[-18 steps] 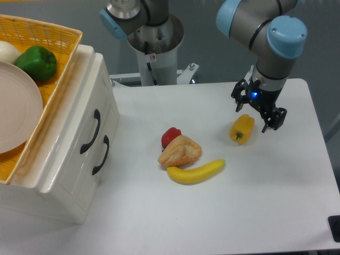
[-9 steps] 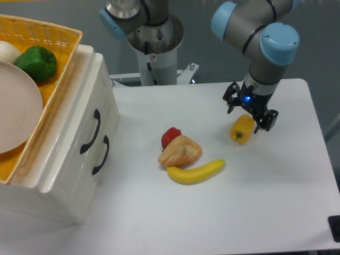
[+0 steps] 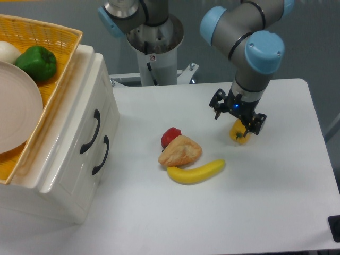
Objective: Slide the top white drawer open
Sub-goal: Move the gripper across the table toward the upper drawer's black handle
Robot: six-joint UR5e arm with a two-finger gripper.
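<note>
The top white drawer (image 3: 79,119) sits shut in the glossy white cabinet (image 3: 64,175) at the left of the desk (image 3: 276,202), its curved black handle (image 3: 91,132) just above the lower drawer's handle (image 3: 101,155). A yellow woven basket (image 3: 45,37) rests on the cabinet, holding a green pepper (image 3: 36,62) and a pale plate (image 3: 16,111). Mid-desk lie a pastry (image 3: 180,151), a red pepper (image 3: 170,135) and a banana (image 3: 196,171). The pincer (image 3: 236,116) hangs open above a yellow pepper (image 3: 239,134), well apart from the drawer. The desk is plain white, the wall behind grey; no writing is legible.
</note>
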